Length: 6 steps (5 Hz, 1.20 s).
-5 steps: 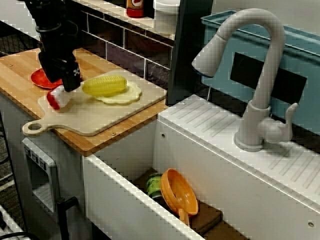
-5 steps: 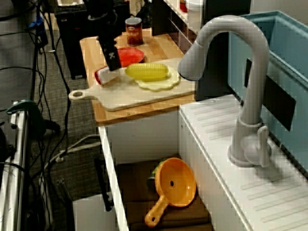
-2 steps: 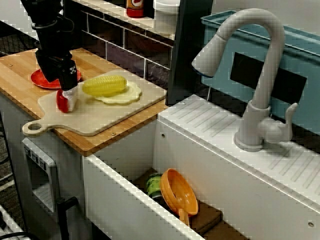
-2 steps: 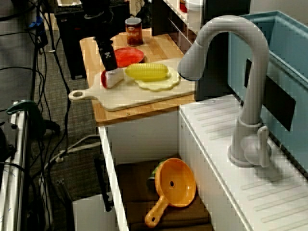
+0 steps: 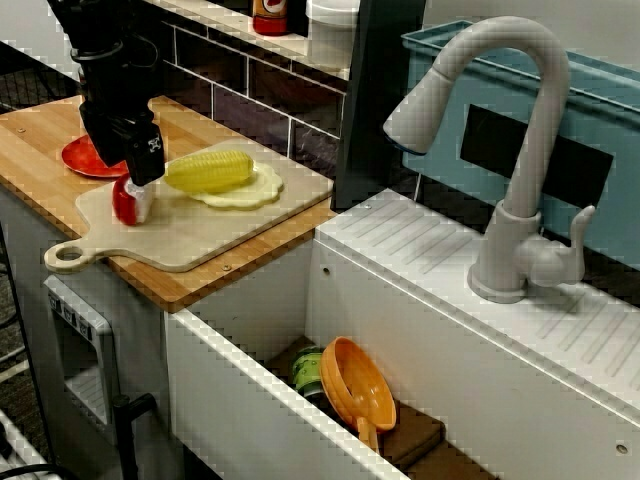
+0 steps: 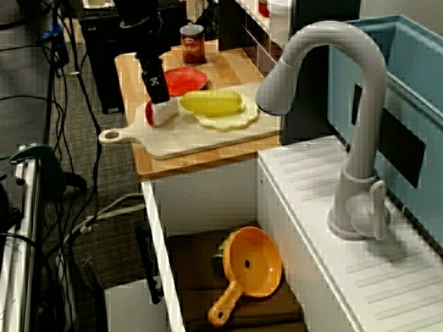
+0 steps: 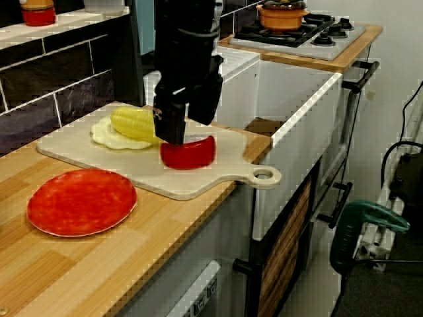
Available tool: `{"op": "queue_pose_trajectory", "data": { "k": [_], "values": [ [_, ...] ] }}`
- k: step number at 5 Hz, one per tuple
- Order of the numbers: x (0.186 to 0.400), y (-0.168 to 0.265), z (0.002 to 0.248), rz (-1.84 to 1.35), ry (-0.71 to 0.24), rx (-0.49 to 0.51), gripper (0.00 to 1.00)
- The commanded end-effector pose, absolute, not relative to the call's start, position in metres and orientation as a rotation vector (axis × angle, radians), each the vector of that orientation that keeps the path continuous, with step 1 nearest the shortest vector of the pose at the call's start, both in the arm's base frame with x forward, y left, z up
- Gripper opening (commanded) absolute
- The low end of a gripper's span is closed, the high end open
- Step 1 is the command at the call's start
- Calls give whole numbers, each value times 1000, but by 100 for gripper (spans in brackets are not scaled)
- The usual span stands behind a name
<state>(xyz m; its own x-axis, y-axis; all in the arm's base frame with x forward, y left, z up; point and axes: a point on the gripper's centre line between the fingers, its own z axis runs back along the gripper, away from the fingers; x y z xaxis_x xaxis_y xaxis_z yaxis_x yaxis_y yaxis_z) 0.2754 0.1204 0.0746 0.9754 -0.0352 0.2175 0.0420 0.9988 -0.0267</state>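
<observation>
While parked low over the handle end of the cutting board [image 7: 132, 166]: gripper [image 7: 186, 131], black, pointing straight down, tips at top of red toy piece [image 7: 192, 153]. Piece directly below the jaws, not off to any side. Standing on edge on board, near the edge facing the red plate [image 7: 80, 201]. White cut face visible in view from sink end, red side in view from worktop side. Long axis seemingly across board's width, roughly level; hard to pin exactly. Near finger [image 7: 169, 129] overlapping one end of piece, other finger higher and behind. Jaws at a narrow-to-medium gap. Clamped or only touching: cannot tell from any view.

Just beside piece, toward board's middle: yellow corn cob [image 7: 135, 124] lying on pale yellow disc [image 7: 104, 135], cob near gripper but apart from it. Red plate on wooden worktop [image 7: 165, 244], just off board's long edge. Dark can [image 6: 192, 43] at worktop's far corner. Past board's other end: white sink with grey faucet [image 5: 520, 150] on its ribbed rim. Orange strainer [image 6: 255, 263] down in basin, well apart from gripper.
</observation>
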Motion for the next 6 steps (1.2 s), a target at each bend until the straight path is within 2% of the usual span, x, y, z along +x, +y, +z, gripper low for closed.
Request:
{"op": "queue_pose_trajectory", "data": {
  "k": [1,6],
  "values": [
    [285,115,101,-57,-264,-9,100],
    [336,103,90,-108,-272,55,100]
  ]
}}
